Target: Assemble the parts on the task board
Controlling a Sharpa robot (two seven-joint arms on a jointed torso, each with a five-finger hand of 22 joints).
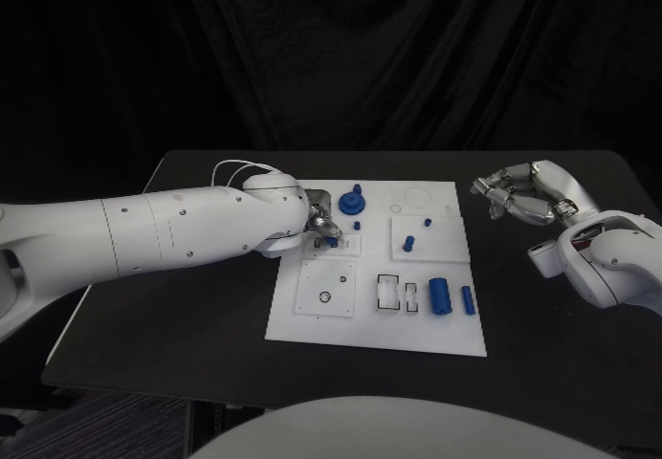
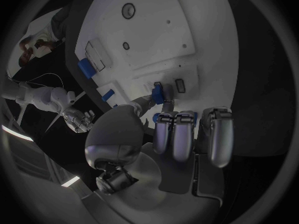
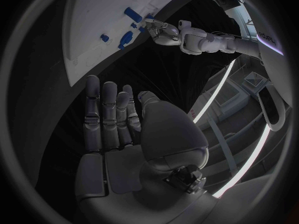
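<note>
Task board (image 1: pixel 311 320) | left hand (image 1: pixel 318 222) over left edge | right hand (image 1: pixel 528 191) off right edge

Task board (image 1: pixel 372 320): white plate bearing thin black outlines, a circle and small rectangles among them, set on a black table (image 1: pixel 180 325) against a black backdrop. Parts: all blue, comprising a round gear-like piece (image 1: pixel 353 203), small pegs (image 1: pixel 427 223), a larger cylinder (image 1: pixel 440 295) and a slimmer bar (image 1: pixel 468 299). Left hand (image 1: pixel 318 224) and right hand (image 1: pixel 524 194): silver metal with darker grey fingers, each on a glossy white arm, the left arm (image 1: pixel 152 229) marked with small dark dots and carrying thin white cables near its wrist.
</note>
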